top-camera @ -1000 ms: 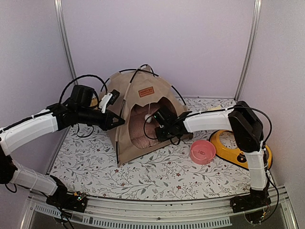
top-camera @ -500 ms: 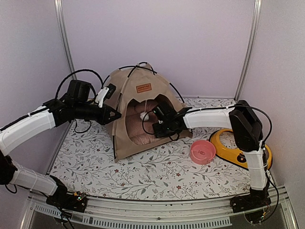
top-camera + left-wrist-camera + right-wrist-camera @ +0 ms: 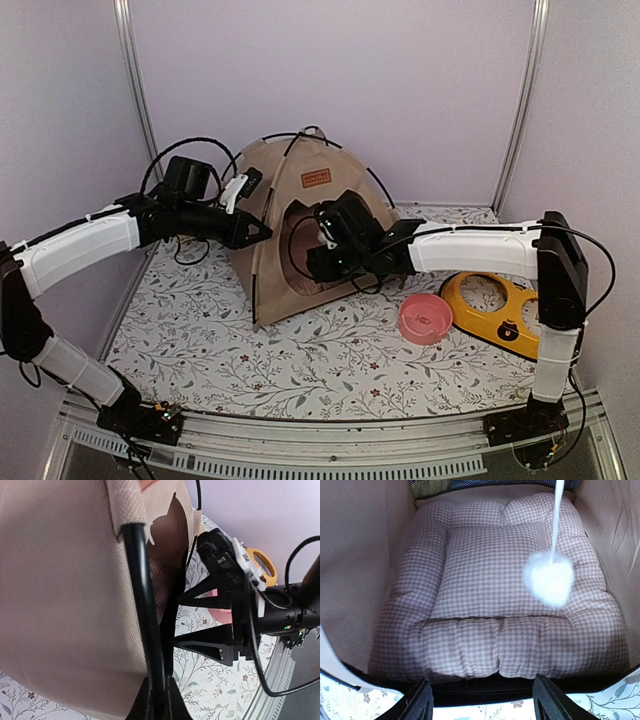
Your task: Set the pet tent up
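Braces pet tent upright with left tool clamped on black pole at 9 o'clock — poises right tool, apart and empty, at 5 o'clock doorway, facing pink cushion.

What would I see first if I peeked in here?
The big beige fabric pet tent stands in the middle. The left gripper pinches one of its black poles, while the open right gripper faces the doorway, where a pink checked cushion lies under a fluffy white pom-pom.
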### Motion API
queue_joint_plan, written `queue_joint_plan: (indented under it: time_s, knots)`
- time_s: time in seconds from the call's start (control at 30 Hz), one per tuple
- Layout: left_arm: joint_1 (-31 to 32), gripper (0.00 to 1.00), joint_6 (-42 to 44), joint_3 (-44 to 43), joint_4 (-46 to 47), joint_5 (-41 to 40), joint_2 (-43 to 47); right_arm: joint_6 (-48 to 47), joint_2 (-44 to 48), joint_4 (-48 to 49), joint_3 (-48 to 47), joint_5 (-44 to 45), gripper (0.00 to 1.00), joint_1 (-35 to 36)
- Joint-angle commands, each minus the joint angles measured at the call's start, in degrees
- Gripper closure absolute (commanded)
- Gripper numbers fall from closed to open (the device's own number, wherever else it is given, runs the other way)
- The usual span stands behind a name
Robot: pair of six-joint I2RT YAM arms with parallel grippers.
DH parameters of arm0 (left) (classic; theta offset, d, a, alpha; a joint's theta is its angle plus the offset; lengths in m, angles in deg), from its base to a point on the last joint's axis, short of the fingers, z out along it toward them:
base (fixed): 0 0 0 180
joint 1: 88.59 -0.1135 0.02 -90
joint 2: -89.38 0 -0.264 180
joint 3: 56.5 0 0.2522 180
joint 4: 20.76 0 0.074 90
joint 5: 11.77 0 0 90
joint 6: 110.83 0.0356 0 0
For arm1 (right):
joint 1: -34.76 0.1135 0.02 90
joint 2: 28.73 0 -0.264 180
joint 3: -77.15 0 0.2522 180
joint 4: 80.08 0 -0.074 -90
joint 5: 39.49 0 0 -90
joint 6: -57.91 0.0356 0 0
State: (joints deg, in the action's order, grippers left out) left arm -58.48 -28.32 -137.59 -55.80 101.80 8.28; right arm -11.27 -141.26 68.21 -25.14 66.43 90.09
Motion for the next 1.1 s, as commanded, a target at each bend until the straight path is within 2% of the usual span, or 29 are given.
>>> queue_joint_plan:
  time_s: [0.0, 0.13, 0.27, 0.43, 0.67, 0.8, 0.93, 1.07]
  knots:
    - [-0.8, 1.00, 0.6, -3.6, 3.2, 0.9, -1.6, 0.0, 6.5, 5.2, 4.4, -2.1, 0.28, 0.0]
    - [-0.8, 1.00, -1.9, -4.2, 1.5, -3.2, -2.0, -1.6, 9.7, 6.2, 5.3, -2.3, 0.25, 0.0]
    - [-0.7, 1.00, -4.3, -0.2, 1.7, -6.9, 1.6, -3.4, 12.4, 7.7, 6.9, -3.3, 0.23, 0.0]
    - [-1.3, 1.00, -6.3, 5.7, -0.5, -18.6, 7.2, -4.8, 15.2, 8.9, 8.4, -4.5, 0.21, -0.8]
    - [-8.2, 1.00, -8.1, 8.8, -6.9, -36.2, 9.7, -5.1, 17.2, 8.9, 9.3, -4.7, 0.20, -1.4]
    - [-14.3, 1.00, -8.0, 10.2, -7.9, -39.2, 11.1, -4.8, 18.7, 8.7, 10.3, -3.6, 0.20, -1.7]
    - [-20.0, 1.00, -8.4, 12.2, -6.7, -38.8, 12.6, -4.7, 19.6, 8.4, 11.5, -2.8, 0.19, -2.5]
    - [-22.1, 1.00, -6.1, 11.5, -5.7, -41.4, 12.6, -4.1, 19.6, 8.0, 12.2, -3.5, 0.19, -3.1]
